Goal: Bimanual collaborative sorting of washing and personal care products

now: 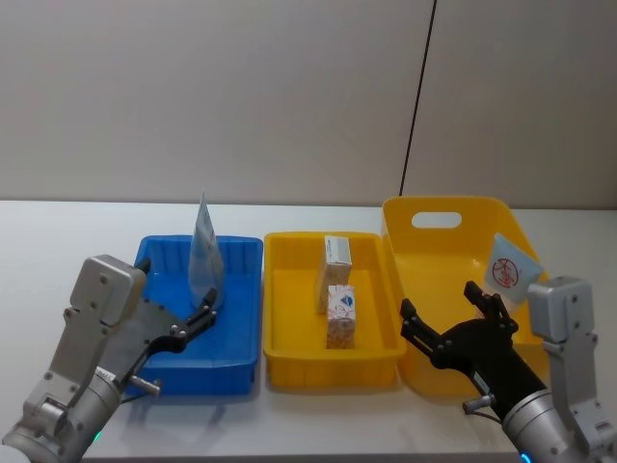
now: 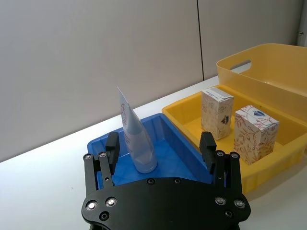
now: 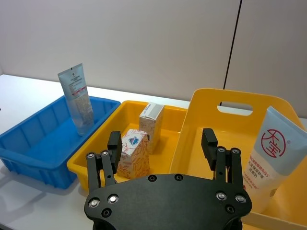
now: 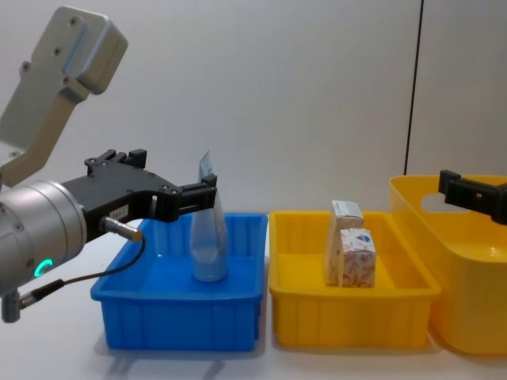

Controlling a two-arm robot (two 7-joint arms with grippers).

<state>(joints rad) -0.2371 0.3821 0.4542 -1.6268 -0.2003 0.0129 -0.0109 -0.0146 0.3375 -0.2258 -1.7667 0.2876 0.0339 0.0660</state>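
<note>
Both spread and empty: left claw (image 2: 159,143) at the blue tray (image 1: 207,378), right claw (image 3: 161,139) at the yellow tub (image 1: 482,217).
Large tube (image 1: 509,270) leaning in the tub and slim tube (image 1: 205,256) upright in the blue tray are likely soft and slippery, so pinch mid-body; beige carton (image 1: 335,260) and patterned carton (image 1: 341,316) in the middle tray (image 1: 328,371) look light and crushable.

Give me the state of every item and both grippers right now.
Blue-tray tube: upright on its cap in the blue tray.
Basket tube: leaning against the yellow basket wall, logo showing.
Beige carton: upright in the yellow tray.
Patterned carton: upright, same tray.
Left gripper: jaws open, empty, over the blue tray.
Right gripper: jaws open, empty, at the basket.
</note>
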